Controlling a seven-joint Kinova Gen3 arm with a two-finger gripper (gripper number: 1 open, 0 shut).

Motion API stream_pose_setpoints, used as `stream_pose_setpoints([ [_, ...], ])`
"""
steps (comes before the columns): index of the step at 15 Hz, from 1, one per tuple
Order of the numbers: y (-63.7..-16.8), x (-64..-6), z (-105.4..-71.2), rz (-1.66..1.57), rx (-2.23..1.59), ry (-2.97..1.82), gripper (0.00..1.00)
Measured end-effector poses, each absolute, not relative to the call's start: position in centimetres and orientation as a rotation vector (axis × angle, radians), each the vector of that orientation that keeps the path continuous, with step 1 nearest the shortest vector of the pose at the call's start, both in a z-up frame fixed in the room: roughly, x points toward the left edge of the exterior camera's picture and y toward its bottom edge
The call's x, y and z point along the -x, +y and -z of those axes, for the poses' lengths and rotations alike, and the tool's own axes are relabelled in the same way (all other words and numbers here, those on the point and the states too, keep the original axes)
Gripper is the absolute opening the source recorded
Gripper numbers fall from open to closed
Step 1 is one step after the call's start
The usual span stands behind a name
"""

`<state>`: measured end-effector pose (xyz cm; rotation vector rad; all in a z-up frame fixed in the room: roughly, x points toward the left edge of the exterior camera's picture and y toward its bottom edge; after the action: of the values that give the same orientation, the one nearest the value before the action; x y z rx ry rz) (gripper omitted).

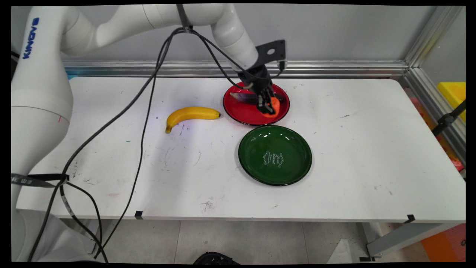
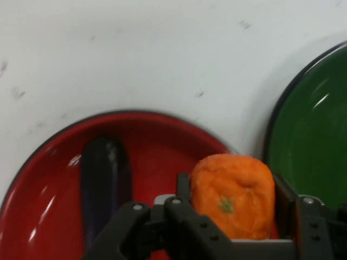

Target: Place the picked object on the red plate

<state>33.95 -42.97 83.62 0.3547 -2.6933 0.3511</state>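
Nearest the bottom of the main view, the white table (image 1: 334,186) runs almost the full width of the frame, its surface scuffed with small dark marks. Just right of centre sits a green plate (image 1: 275,155) with pale lettering in its middle. To the left of centre, a little higher up, a yellow banana (image 1: 190,114) lies on the bare table, close beside the red plate and well apart from the green one, with its stem end pointing to the lower left.

Above the green plate and just beside it is a red plate (image 1: 241,111); the two rims come very close, but whether they touch cannot be told. Over the red plate's right part the gripper holds an orange mandarin (image 1: 274,108), and it reaches down over it from the upper left. In the hand view the gripper (image 2: 232,203) has one black finger pressed against each side of the mandarin (image 2: 233,197), pinching it across its stem end, which shows a small green spot in the middle.

On the red plate (image 2: 49,211), to the left of the mandarin in both views, lies a dark purple eggplant (image 2: 104,179), apart from the gripper. The green plate (image 2: 309,146) fills the right edge of the hand view.

Black cables (image 1: 145,123) hang from the arm across the left half of the main view.
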Motion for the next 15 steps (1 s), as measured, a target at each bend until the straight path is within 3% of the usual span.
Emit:
stream_pose_setpoints([
  [15,-44.9,-38.5,-79.7,-0.349,-0.388,-2.707,0.0],
])
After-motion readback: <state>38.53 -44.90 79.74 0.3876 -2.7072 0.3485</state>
